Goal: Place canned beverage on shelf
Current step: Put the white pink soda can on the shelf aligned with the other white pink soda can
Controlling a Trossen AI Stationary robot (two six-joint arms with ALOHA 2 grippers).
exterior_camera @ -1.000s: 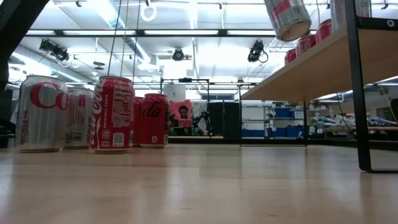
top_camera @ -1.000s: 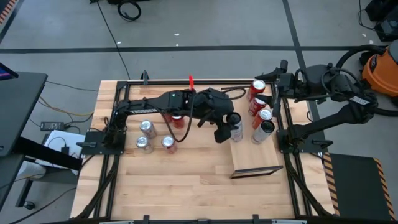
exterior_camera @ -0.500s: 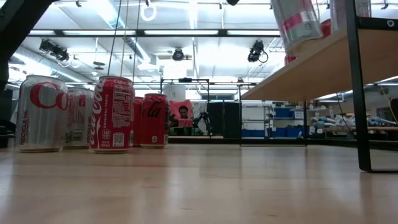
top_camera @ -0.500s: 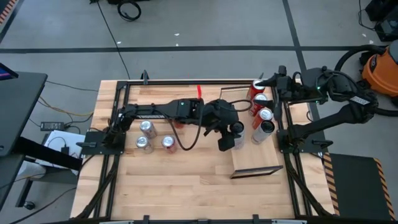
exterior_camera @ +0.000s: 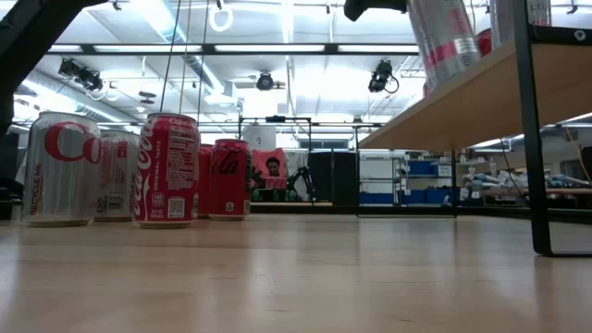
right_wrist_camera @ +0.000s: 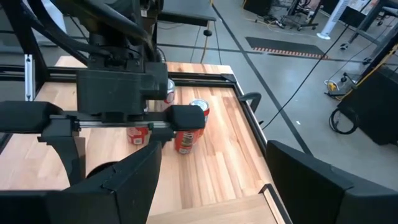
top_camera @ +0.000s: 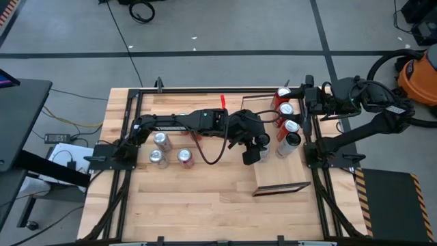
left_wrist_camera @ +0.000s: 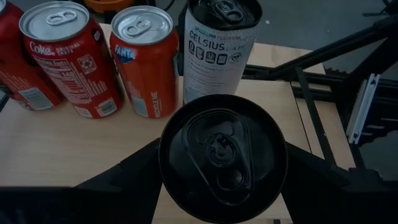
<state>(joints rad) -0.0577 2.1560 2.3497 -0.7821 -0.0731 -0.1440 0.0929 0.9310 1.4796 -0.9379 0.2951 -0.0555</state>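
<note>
My left gripper (top_camera: 254, 149) is shut on a slim white can with a black top (left_wrist_camera: 222, 155), held over the left edge of the light-wood shelf (top_camera: 281, 174). In the low view the can (exterior_camera: 444, 37) leans, its lower end level with the shelf's top (exterior_camera: 462, 106). Three red cans (left_wrist_camera: 56, 56) and a white Celsius can (left_wrist_camera: 221, 50) stand on the shelf just beyond it. My right gripper (right_wrist_camera: 211, 180) is open and empty at the shelf's far right corner (top_camera: 308, 92). My left gripper pinches the can's side wall just below its top rim (left_wrist_camera: 171, 155) between its two fingers (left_wrist_camera: 134, 171), one on each side. The fingers come in at a slant from the left. The can leans; whether its base touches the shelf I cannot tell.
A row of several cans (top_camera: 288, 119) stands along the shelf's far right part. Several more cans (top_camera: 162, 140) stand on the tabletop at the left, seen close in the low view (exterior_camera: 166, 166). Black rails (top_camera: 314, 147) frame the table. The shelf's near half is bare wood.
My left gripper has carried the slim can toward the table's right edge and a little down, to the shelf's left edge. The can still leans, much as before. My right gripper has moved down slightly.
</note>
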